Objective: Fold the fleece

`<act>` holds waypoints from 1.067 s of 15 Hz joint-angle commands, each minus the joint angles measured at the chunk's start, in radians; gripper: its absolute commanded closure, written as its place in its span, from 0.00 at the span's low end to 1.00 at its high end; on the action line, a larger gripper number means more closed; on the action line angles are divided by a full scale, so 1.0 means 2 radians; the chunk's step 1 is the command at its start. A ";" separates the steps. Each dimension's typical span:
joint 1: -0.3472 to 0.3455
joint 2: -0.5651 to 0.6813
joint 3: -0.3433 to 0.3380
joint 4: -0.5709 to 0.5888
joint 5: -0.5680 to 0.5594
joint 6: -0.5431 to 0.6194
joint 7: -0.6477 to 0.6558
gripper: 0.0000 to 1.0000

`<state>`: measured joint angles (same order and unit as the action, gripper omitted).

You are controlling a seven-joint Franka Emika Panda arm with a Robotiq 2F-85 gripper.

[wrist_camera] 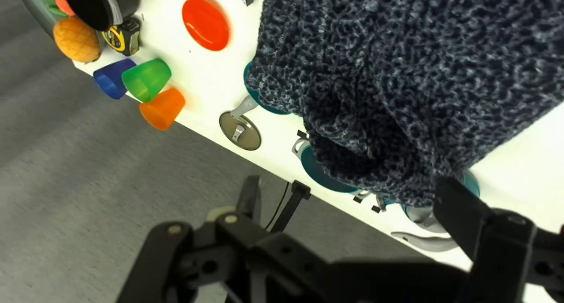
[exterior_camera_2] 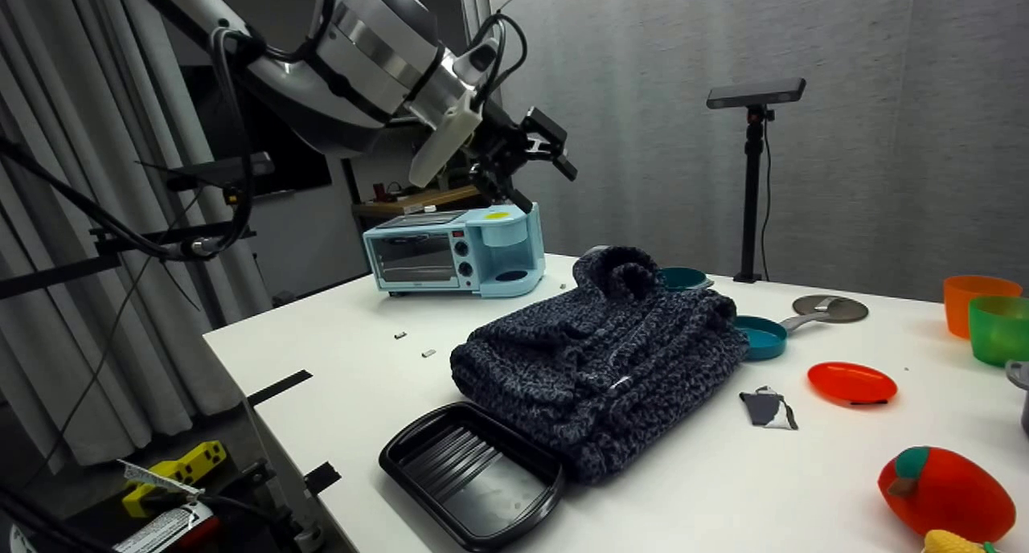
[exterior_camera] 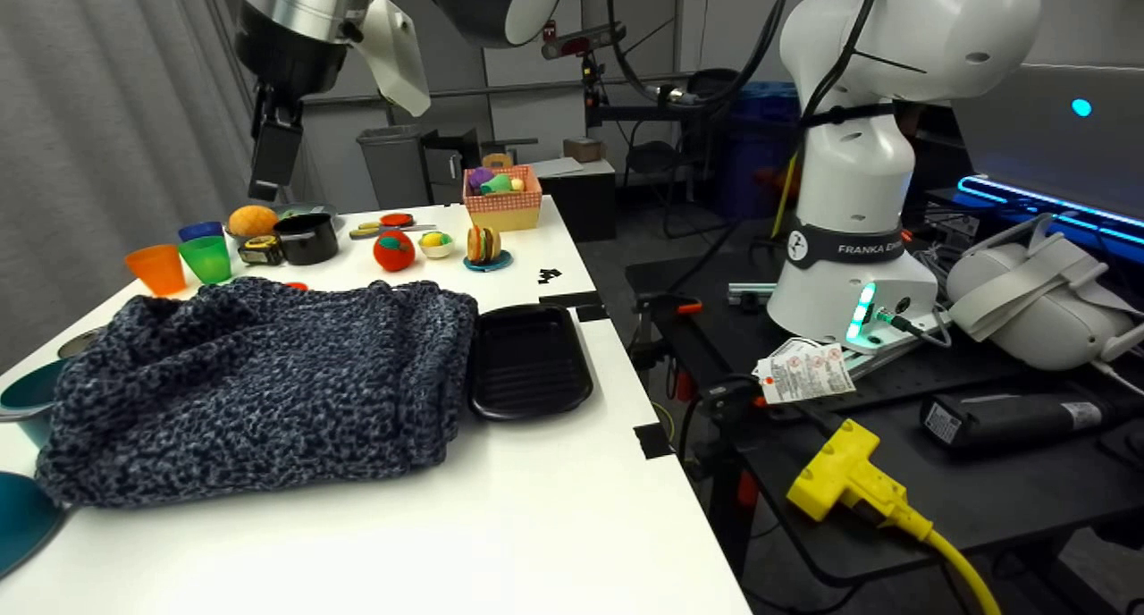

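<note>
The fleece [exterior_camera: 277, 391], dark navy speckled with grey-blue, lies on the white table as a thick, layered bundle. In an exterior view the fleece [exterior_camera_2: 595, 360] has a raised, rolled hump at its back end, and its front part lies flatter. High above the table and clear of the cloth hangs my gripper [exterior_camera_2: 548, 188], its two fingers spread wide. Seen from the wrist, the fleece [wrist_camera: 418, 69] fills the upper right, with a dark hollow fold at its lower edge. Nothing sits between the fingertips of the gripper [wrist_camera: 346, 182].
A black ridged tray [exterior_camera_2: 474, 477] stands against the fleece's side. Teal pans [exterior_camera_2: 760, 337] are partly under or beside it. A light-blue toaster oven [exterior_camera_2: 458, 251], a red plate [exterior_camera_2: 852, 383], cups [exterior_camera: 156, 269] and toy food such as a tomato [exterior_camera: 394, 251] stand around. A camera stand [exterior_camera_2: 754, 191] rises behind.
</note>
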<state>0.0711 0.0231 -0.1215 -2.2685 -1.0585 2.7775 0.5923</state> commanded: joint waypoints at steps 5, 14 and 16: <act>-0.006 -0.077 0.000 -0.062 -0.090 0.084 0.197 0.00; -0.006 -0.090 -0.002 -0.064 -0.185 0.120 0.323 0.00; -0.001 -0.075 0.000 -0.053 -0.167 0.105 0.306 0.00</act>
<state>0.0685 -0.1268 -0.1209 -2.3748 -1.3929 2.9870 1.2045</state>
